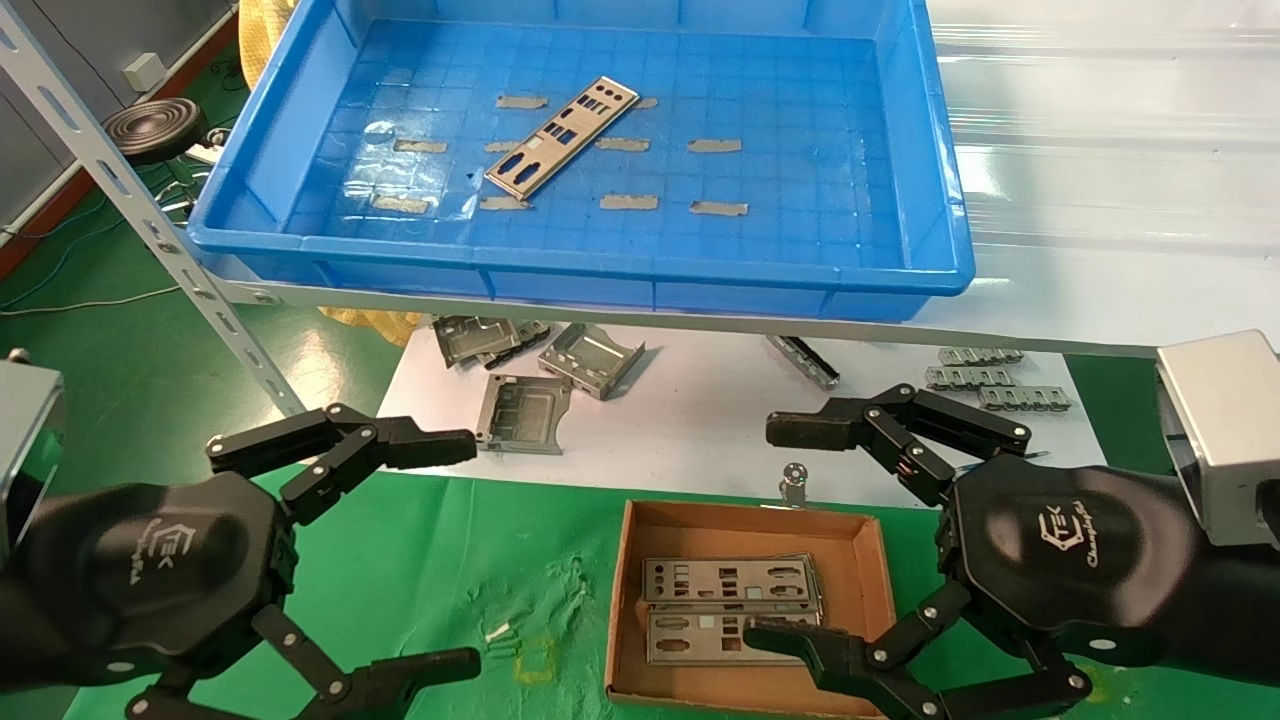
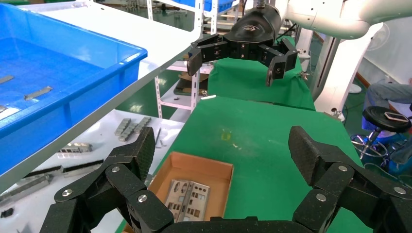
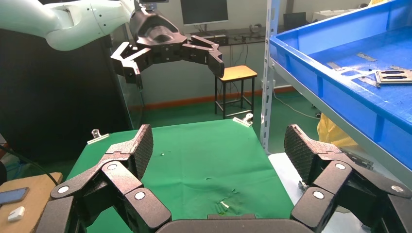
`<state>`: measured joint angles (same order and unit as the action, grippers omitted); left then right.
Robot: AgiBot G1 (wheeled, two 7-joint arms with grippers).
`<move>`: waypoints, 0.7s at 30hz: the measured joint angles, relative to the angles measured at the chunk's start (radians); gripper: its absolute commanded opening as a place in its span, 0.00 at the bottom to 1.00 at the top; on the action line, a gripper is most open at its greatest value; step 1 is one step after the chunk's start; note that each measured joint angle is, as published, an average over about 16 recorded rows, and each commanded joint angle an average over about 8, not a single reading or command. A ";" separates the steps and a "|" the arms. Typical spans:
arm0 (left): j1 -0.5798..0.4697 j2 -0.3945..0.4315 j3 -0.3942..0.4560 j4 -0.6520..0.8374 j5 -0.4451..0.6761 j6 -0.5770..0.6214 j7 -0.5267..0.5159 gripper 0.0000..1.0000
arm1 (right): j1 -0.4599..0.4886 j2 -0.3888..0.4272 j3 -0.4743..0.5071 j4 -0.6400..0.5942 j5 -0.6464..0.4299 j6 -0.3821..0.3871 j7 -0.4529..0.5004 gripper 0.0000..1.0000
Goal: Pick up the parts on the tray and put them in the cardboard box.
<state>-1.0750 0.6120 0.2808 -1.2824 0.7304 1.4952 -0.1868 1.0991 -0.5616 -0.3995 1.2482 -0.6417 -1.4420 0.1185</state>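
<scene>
A large shallow bright blue plastic tray (image 1: 940, 200) with a grid-patterned floor sits on a white shelf (image 1: 1100, 200) at the far side of the head view. One thin flat silver metal plate (image 1: 562, 136), punched with small rectangular and round cutouts, lies diagonally on the tray floor among several short grey tape strips (image 1: 714, 146). The right wrist view shows one end of this plate (image 3: 393, 75) flat on the blue floor.

Below and nearer, a small shallow brown cardboard box (image 1: 870, 580) with low walls rests on a green cloth (image 1: 450, 560). Inside it lie punched silver plates (image 1: 728, 582), stacked one on another and lying lengthwise across the box; how many there are cannot be told. The left wrist view shows the same box (image 2: 194, 167) with the plates (image 2: 187, 199) in it.

The left gripper (image 1: 470, 555) hangs over the green cloth to the left of the box, its fingers spread wide and holding nothing. The right gripper (image 1: 775, 530) hangs at the box's right side, also spread wide and empty, with its lower fingertip over the plates in the box.

Between tray and box, on a white sheet (image 1: 700, 440), lie boxy folded metal brackets (image 1: 590, 358) and, to the right, small comb-like metal strips (image 1: 985, 378).
</scene>
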 measured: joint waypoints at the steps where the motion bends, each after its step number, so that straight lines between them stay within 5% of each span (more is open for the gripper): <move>1: 0.000 0.000 0.000 0.000 0.000 0.000 0.000 1.00 | 0.000 0.000 0.000 0.000 0.000 0.000 0.000 1.00; 12: 0.000 0.000 0.000 0.000 0.000 0.000 0.000 1.00 | 0.000 0.000 0.000 0.000 0.000 0.000 0.000 1.00; 20: 0.000 0.000 0.000 0.000 0.000 0.000 0.000 1.00 | 0.000 0.000 0.000 0.000 0.000 0.000 0.000 0.05; 21: 0.000 0.000 0.000 0.000 0.000 0.000 0.000 1.00 | 0.000 0.000 0.000 0.000 0.000 0.000 0.000 0.00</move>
<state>-1.0750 0.6121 0.2808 -1.2824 0.7304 1.4952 -0.1868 1.0991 -0.5616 -0.3995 1.2482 -0.6417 -1.4420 0.1185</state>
